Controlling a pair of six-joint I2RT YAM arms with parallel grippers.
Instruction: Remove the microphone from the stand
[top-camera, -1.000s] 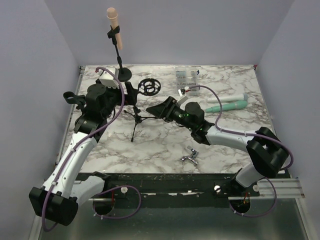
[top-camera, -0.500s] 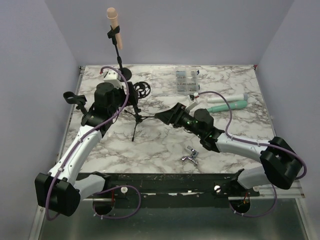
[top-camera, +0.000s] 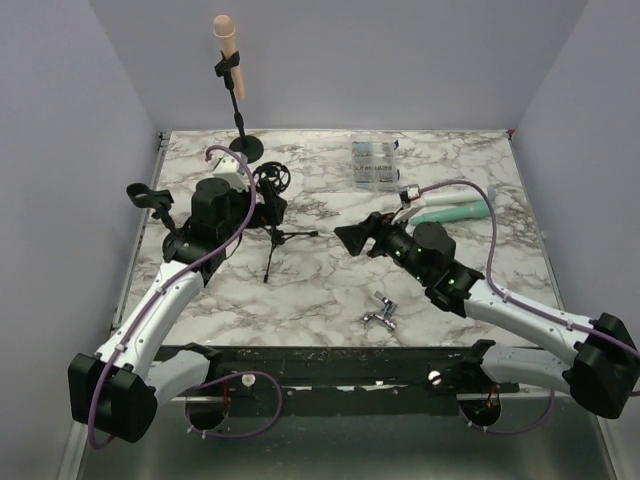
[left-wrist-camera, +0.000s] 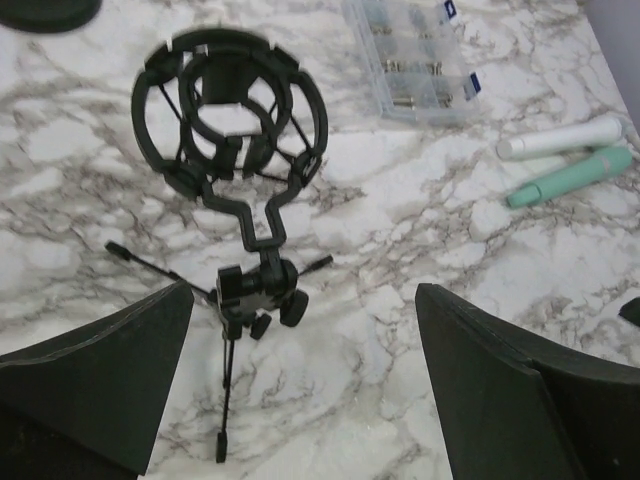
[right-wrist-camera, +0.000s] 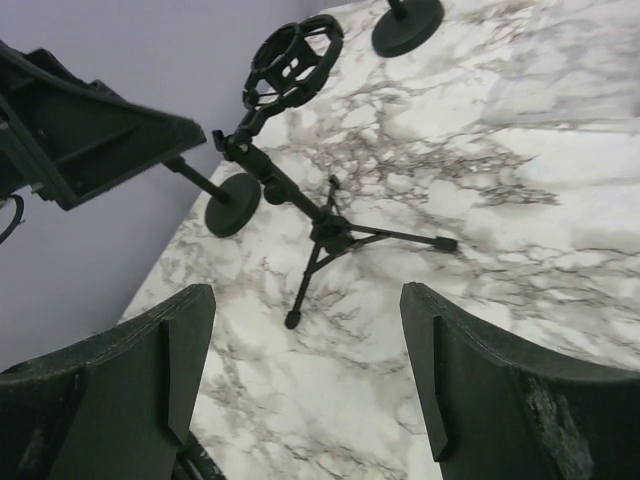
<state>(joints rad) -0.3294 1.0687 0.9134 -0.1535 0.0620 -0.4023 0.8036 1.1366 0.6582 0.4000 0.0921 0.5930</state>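
Observation:
A peach microphone (top-camera: 226, 38) sits clipped atop a tall black stand (top-camera: 239, 112) with a round base at the back left. In front of it stands a small tripod stand (top-camera: 276, 237) whose round shock mount (left-wrist-camera: 228, 110) is empty. My left gripper (top-camera: 266, 207) hovers just over that tripod, open; in the left wrist view (left-wrist-camera: 305, 395) only the tripod's hub, a leg and marble lie between its fingers. Off to the right of the tripod, my right gripper (top-camera: 357, 238) is open and faces it (right-wrist-camera: 305, 390), holding nothing.
A teal tube and a white tube (top-camera: 455, 211) lie at the right. A clear parts box (top-camera: 373, 161) sits at the back. A small metal fitting (top-camera: 380, 314) lies near the front edge. A short black clip stand (top-camera: 146, 196) is at the left edge.
My right gripper has drawn back to the right, away from the tripod, and opened wider. My left gripper has moved down over the tripod, and the shock mount has swung left.

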